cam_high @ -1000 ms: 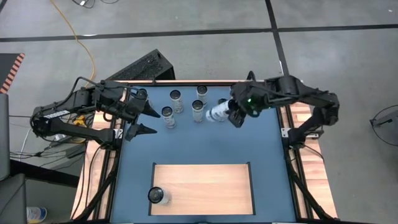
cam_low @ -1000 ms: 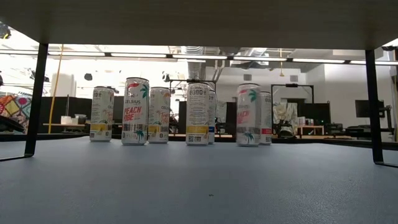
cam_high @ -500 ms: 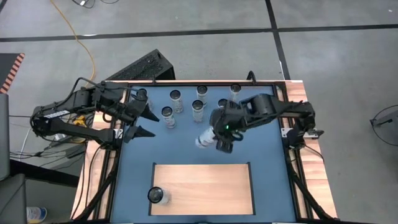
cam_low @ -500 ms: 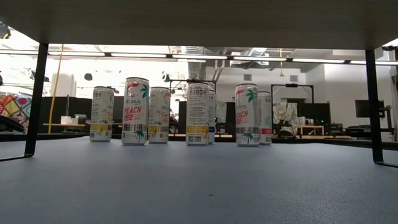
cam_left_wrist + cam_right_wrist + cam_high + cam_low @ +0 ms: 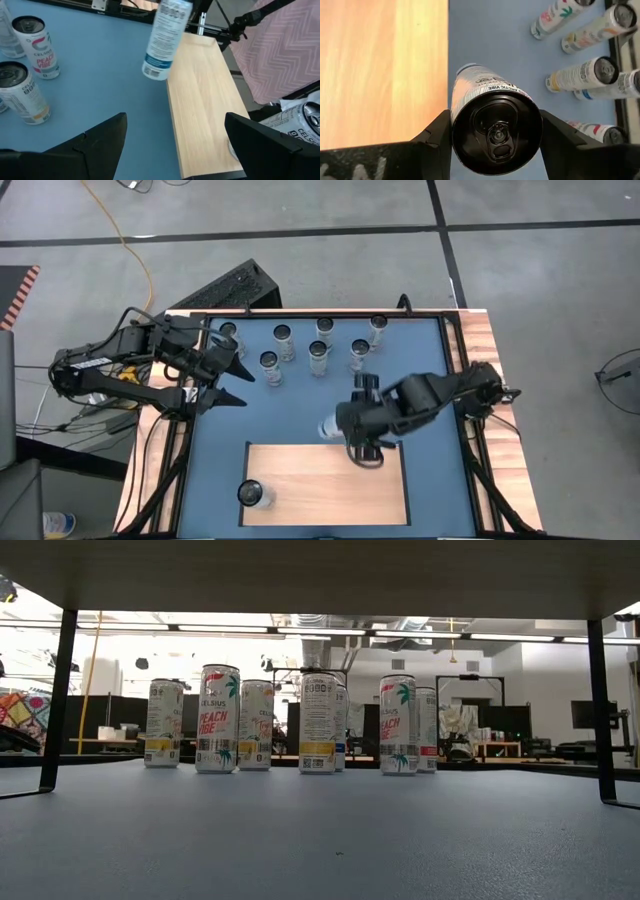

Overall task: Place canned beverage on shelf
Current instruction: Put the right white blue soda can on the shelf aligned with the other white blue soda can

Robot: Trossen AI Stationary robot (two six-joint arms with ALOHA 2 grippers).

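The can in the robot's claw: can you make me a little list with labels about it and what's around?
held can: white and blue can, lifted off the blue table
right claw: shut on the can, at the back edge of the shelf
left claw: open, waiting at the table's left
already on shelf: one can, front left corner
cans at the back: seven

"Is it bright?"
"Yes. Long ceiling lights (image 5: 300,632) shine far back, but the board above (image 5: 320,570) looks dark."
"Anything blurry?"
"The held can (image 5: 496,131) looks fuzzy up close."
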